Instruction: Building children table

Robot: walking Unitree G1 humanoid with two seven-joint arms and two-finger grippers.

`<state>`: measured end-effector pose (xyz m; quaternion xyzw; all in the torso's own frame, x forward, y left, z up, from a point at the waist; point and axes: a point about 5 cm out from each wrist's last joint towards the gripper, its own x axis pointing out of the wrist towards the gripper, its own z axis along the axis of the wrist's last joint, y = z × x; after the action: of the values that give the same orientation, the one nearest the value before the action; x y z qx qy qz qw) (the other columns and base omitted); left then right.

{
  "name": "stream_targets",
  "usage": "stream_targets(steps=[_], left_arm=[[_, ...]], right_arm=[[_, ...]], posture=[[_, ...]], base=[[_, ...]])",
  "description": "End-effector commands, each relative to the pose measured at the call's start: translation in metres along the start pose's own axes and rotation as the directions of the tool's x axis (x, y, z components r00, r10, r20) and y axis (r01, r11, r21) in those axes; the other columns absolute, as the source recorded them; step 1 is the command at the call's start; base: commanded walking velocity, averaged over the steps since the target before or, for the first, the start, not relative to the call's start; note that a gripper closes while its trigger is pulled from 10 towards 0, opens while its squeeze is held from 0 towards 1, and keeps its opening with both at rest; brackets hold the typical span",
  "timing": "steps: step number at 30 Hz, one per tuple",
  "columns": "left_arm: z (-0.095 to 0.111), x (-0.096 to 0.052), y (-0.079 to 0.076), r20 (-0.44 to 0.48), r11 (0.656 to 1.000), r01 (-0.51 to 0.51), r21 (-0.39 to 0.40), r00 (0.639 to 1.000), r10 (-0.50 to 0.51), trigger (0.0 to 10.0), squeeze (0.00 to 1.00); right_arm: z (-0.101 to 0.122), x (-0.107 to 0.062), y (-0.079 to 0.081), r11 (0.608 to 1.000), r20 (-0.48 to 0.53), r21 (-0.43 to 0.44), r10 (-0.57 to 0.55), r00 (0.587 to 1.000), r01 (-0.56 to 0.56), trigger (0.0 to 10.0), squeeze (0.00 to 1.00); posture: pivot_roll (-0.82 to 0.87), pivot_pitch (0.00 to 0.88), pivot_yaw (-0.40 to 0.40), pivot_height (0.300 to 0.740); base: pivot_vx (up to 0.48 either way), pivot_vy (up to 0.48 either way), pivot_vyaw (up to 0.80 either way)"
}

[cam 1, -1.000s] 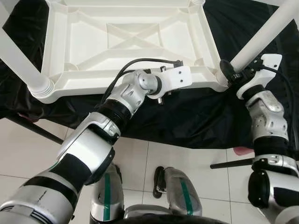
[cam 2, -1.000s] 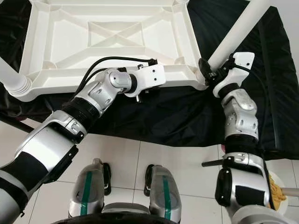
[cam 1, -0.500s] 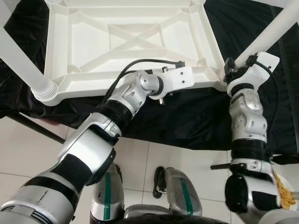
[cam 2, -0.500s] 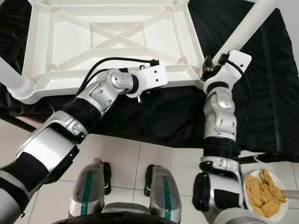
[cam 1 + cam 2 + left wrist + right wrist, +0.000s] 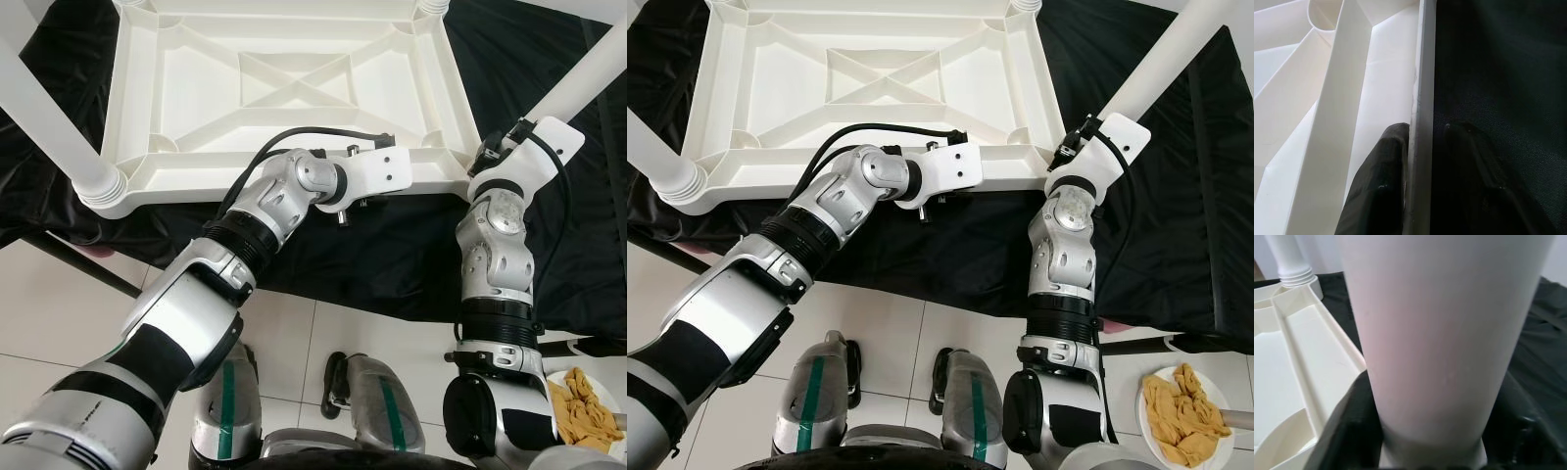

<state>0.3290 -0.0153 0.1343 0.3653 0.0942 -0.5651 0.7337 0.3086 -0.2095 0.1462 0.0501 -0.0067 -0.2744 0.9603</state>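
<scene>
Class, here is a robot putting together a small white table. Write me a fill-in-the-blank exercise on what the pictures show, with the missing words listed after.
1. The white table lies ____ on the black cloth, its ribbed underside facing up.
2. The left gripper has its jaws on either side of the table's ____.
3. The right gripper grips a white table ____ near the corner.
4. A plate on the floor holds a ____ rag.

Missing words: upside down; rim; leg; yellow

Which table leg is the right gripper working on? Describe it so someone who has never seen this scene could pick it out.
An upturned white tabletop lies on a black cloth, legs pointing up. At its near right corner stands a plain white leg, slanting up and away. Unlike the other legs, the right gripper closes around its base.
</scene>
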Motion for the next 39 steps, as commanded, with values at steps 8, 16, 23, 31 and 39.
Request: stream_targets(steps=[8, 16, 23, 31, 39], left_arm=[[-0.017, 0.004, -0.011, -0.061, 0.998, 0.036, -0.043, 0.997, -0.039, 10.0, 0.00], [-0.016, 0.004, -0.010, -0.058, 0.998, 0.033, -0.045, 0.998, -0.036, 10.0, 0.00], [-0.016, 0.003, -0.009, -0.060, 0.998, 0.033, -0.045, 0.998, -0.035, 10.0, 0.00], [-0.016, 0.002, -0.008, -0.060, 0.998, 0.034, -0.043, 0.998, -0.037, 10.0, 0.00], [-0.017, 0.001, -0.007, -0.063, 0.999, 0.033, -0.040, 0.997, -0.036, 10.0, 0.00]], right_arm=[[-0.004, 0.008, -0.021, 0.999, -0.018, -0.022, 0.034, 0.999, -0.035, 10.0, 1.00], [-0.005, 0.018, -0.025, 0.941, -0.046, -0.056, 0.333, 0.942, -0.335, 10.0, 0.54], [-0.002, 0.024, -0.033, 0.839, -0.059, -0.078, 0.536, 0.842, -0.539, 10.0, 0.00], [0.002, 0.026, -0.039, 0.637, -0.097, -0.092, 0.759, 0.644, -0.765, 10.0, 0.00], [0.009, 0.024, -0.043, 0.503, -0.118, -0.117, 0.849, 0.515, -0.857, 10.0, 0.00]], posture=[[0.06, 0.024, -0.067, 0.740], [0.05, 0.032, -0.066, 0.740], [0.05, 0.039, -0.057, 0.740], [0.05, 0.039, -0.047, 0.740], [0.06, 0.038, -0.044, 0.740]], base=[[0.000, 0.000, 0.00], [0.000, 0.000, 0.00], [0.000, 0.000, 0.00], [0.000, 0.000, 0.00], [0.000, 0.000, 0.00]])
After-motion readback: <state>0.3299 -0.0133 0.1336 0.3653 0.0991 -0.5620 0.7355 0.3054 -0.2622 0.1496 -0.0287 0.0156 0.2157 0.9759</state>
